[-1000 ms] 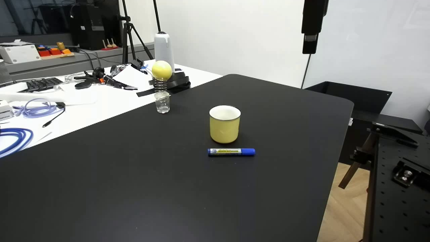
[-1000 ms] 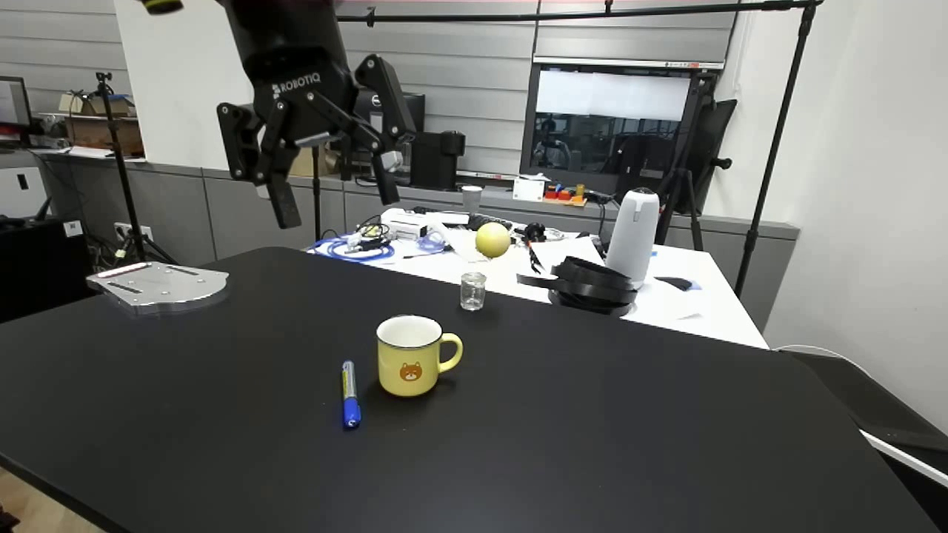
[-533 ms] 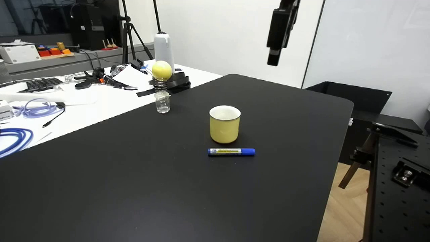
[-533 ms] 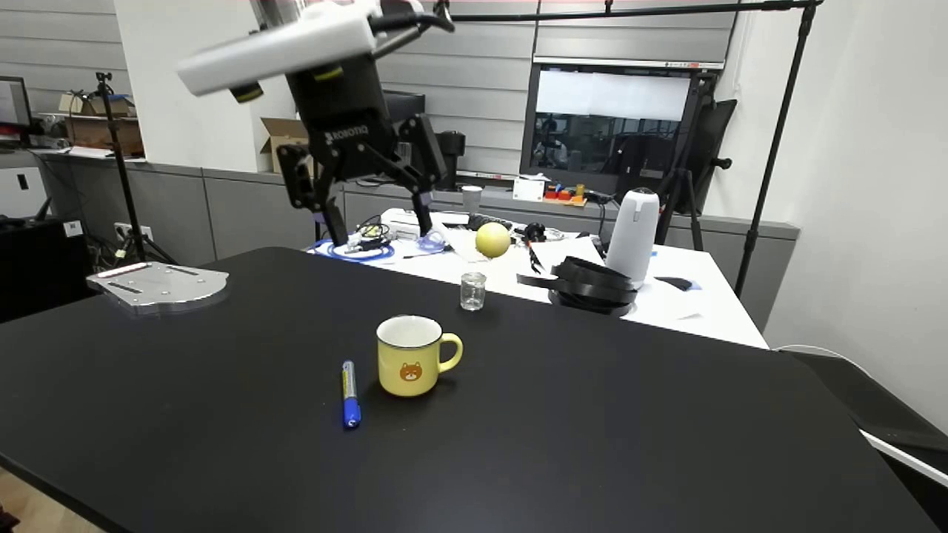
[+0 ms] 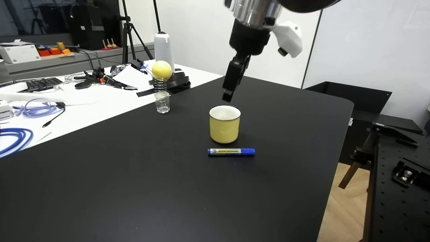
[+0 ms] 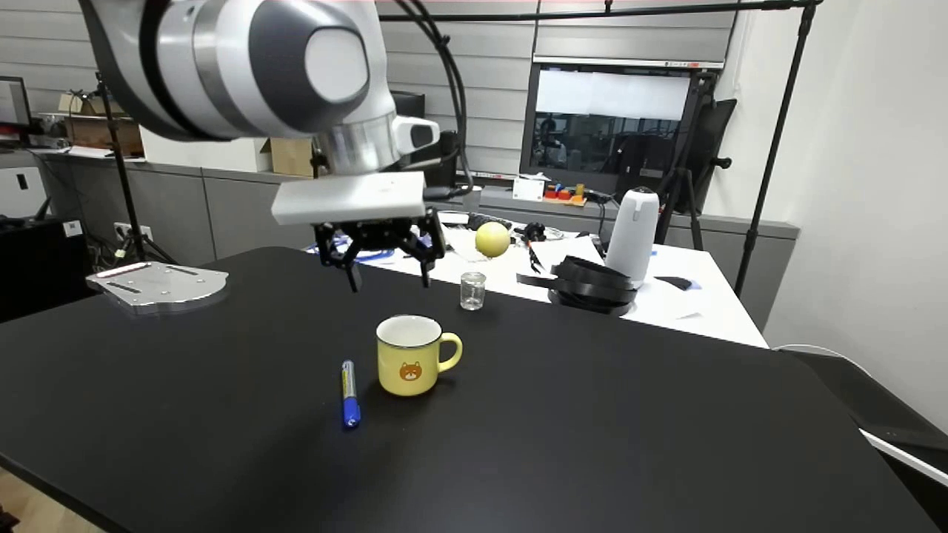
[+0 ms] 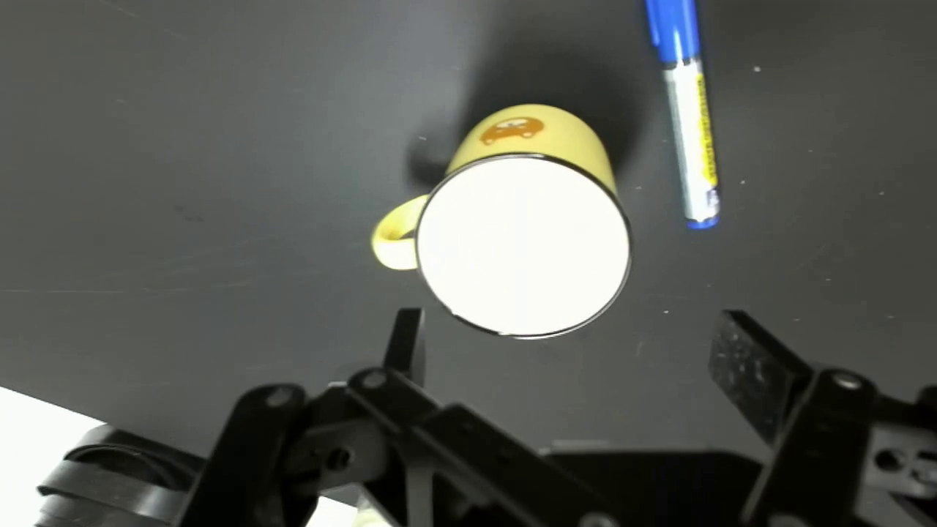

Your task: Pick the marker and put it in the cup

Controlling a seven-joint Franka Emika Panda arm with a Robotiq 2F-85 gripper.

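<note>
The blue marker (image 5: 231,152) with its pale barrel lies flat on the black table beside the cup; it also shows in an exterior view (image 6: 350,394) and at the upper right of the wrist view (image 7: 684,124). The yellow cup (image 5: 224,130) stands upright; its bear print and handle show in an exterior view (image 6: 409,364) and the wrist view (image 7: 567,135). My gripper (image 6: 391,286) is open and empty, above the table and higher than the cup, on the side away from the marker. In the wrist view the fingers (image 7: 569,318) are wide apart below the cup's rim.
A small clear glass (image 6: 472,292) stands near the table's edge by the white desk. A yellow ball (image 6: 492,240) and black straps (image 6: 592,285) are on that desk. A clear plate (image 6: 159,285) lies at the table's far left in an exterior view.
My gripper has come down and moved over the table towards the cup, with the arm now tilted. It stays open. The marker and cup have not moved.
</note>
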